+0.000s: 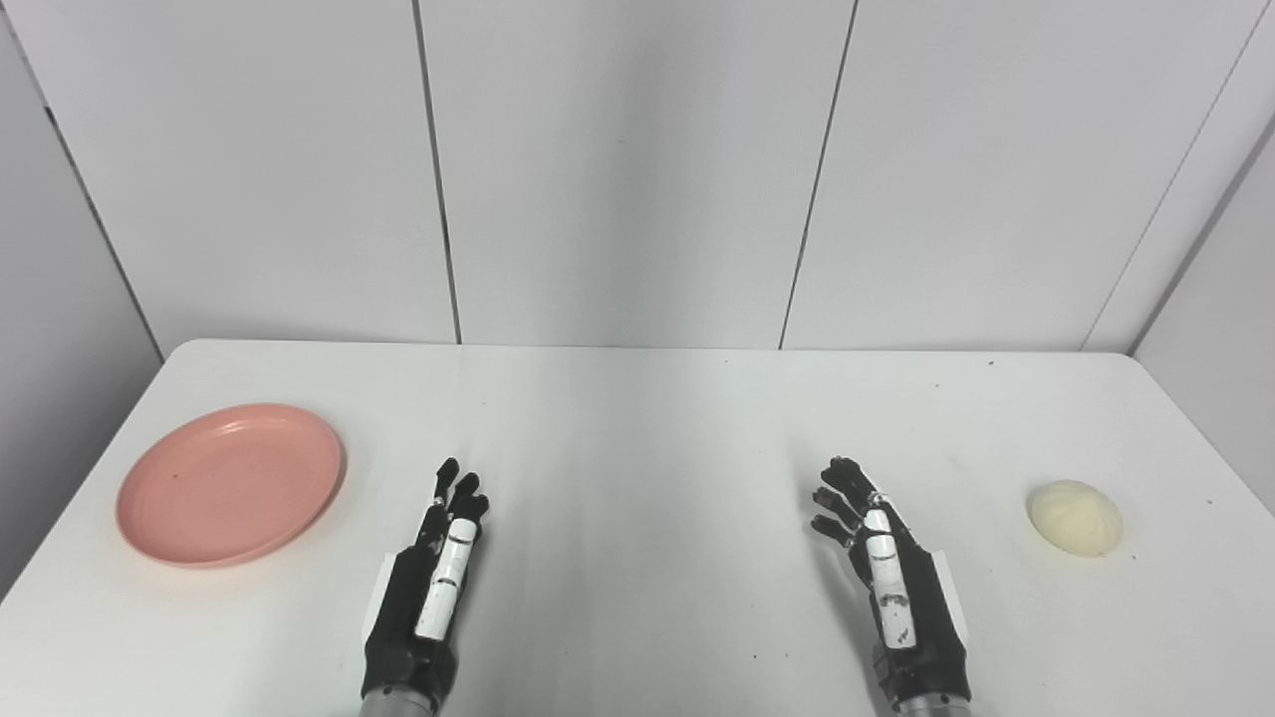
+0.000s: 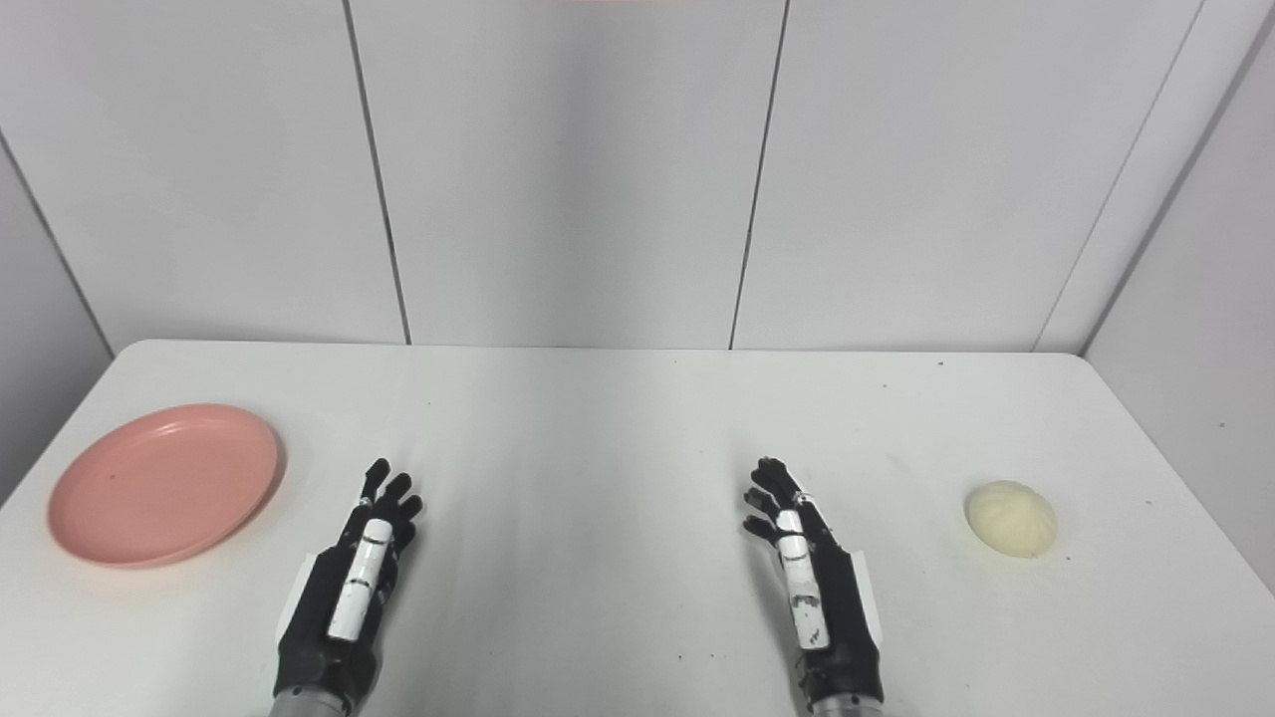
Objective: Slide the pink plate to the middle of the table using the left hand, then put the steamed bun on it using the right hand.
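Both forearms cut off at the bottom edge, table [image 1: 637, 418] near edge out of view, left hand [image 1: 428, 588] and right hand [image 1: 887, 578] seen edge-on with palms hidden, dark specks on the tabletop too small to identify

No writing, label, brand or number could be read anywhere — not on the pink plate [image 1: 230, 483], not on the steamed bun [image 1: 1075, 518] far across the surface [image 1: 637, 418] from that plate, nor on the wall panels [image 1: 637, 169] beyond it.
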